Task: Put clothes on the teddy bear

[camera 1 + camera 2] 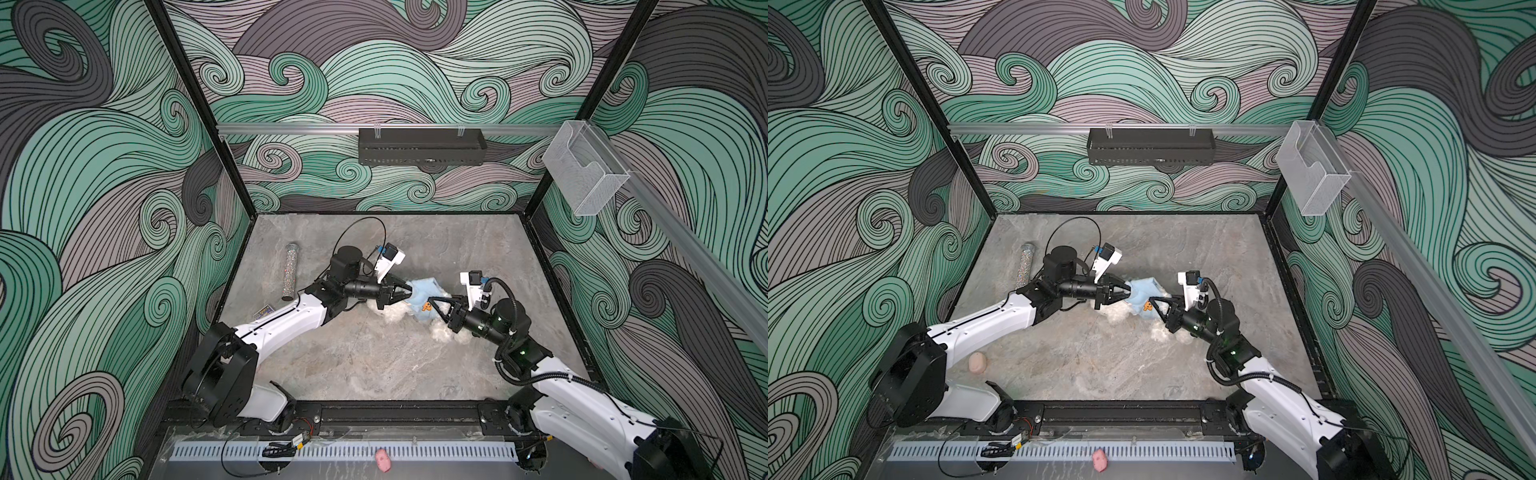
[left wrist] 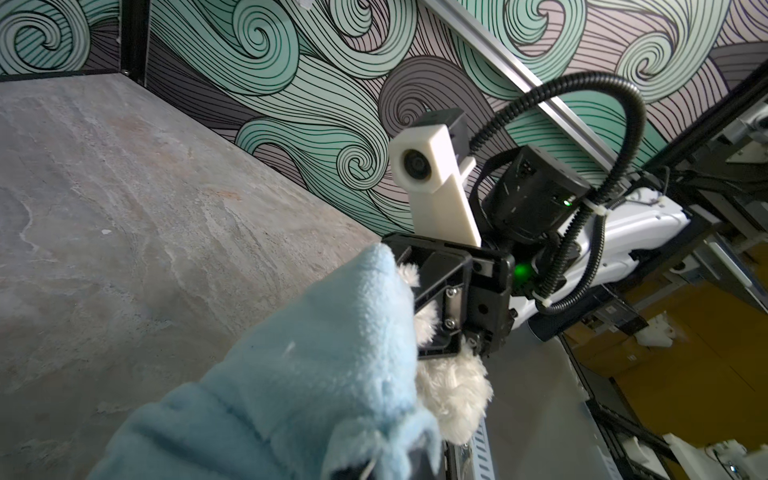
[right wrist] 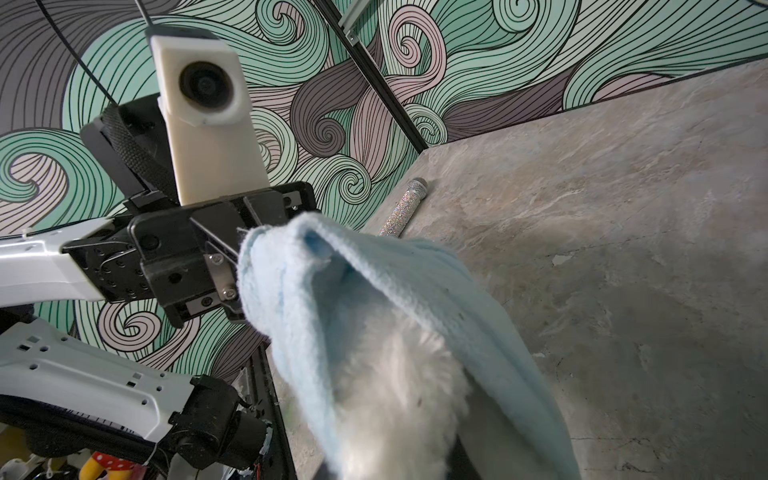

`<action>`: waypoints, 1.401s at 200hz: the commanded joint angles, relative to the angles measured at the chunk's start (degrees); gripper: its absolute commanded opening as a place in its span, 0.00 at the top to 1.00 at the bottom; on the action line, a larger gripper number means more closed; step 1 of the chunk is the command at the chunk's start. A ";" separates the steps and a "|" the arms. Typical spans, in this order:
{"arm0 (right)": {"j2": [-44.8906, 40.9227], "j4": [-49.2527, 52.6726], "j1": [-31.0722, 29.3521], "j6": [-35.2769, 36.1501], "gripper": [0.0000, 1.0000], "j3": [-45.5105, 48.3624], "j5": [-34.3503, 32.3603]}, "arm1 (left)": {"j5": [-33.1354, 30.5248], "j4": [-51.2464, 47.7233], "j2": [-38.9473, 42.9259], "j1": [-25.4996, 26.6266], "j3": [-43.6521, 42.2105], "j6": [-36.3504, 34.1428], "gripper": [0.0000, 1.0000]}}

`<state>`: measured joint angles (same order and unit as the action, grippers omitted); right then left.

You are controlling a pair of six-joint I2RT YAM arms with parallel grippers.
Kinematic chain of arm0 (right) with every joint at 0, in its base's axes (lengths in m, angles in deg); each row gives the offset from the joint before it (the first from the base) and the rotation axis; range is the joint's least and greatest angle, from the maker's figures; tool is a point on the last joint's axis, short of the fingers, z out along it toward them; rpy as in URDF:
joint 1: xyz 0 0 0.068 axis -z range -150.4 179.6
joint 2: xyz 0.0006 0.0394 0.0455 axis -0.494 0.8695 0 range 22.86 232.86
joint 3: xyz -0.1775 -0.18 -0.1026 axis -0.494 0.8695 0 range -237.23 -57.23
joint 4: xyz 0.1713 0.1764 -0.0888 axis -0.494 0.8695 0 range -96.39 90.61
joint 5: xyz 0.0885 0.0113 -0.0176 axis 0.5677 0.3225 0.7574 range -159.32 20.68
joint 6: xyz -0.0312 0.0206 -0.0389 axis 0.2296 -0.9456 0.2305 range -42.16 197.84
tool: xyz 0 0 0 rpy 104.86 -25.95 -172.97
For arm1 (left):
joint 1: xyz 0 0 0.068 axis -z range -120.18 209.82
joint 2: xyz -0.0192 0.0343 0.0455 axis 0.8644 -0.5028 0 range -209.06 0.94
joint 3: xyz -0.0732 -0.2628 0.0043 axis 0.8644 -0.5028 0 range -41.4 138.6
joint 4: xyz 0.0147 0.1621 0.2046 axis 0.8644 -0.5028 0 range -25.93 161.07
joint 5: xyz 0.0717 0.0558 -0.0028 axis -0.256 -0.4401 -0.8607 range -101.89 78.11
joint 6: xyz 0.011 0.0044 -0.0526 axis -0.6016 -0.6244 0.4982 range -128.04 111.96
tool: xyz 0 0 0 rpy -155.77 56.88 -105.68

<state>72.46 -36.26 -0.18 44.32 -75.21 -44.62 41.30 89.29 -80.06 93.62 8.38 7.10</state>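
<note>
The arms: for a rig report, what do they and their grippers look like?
The left arm and right arm have white shells and black joints. The left gripper and right gripper are black with tapered fingers. A ribbed black hose runs along the right arm, which shows a green light.

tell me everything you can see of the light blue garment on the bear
A soft, fleecy light blue garment, with a small orange motif on it. It is bunched over part of the white teddy bear, whose fur shows beneath it. The left gripper pinches one edge and the right gripper another, holding it taut between them.
</note>
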 commanded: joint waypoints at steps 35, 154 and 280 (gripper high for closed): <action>6.91 -0.32 6.93 -4.56 1.00 -6.64 1.94 | 12.63 -43.36 3.50 -0.75 10.77 -39.62 1.00; 6.91 19.74 2.91 24.47 0.42 -12.05 5.54 | -9.60 -35.23 -2.54 -0.15 11.93 -31.87 1.00; 16.59 17.63 -1.95 24.82 0.69 -16.69 6.23 | -9.94 -36.32 -5.10 1.62 11.67 -32.71 1.00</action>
<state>86.80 -15.65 -1.49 69.44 -89.92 -38.60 30.50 53.73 -84.86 94.62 18.46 -24.55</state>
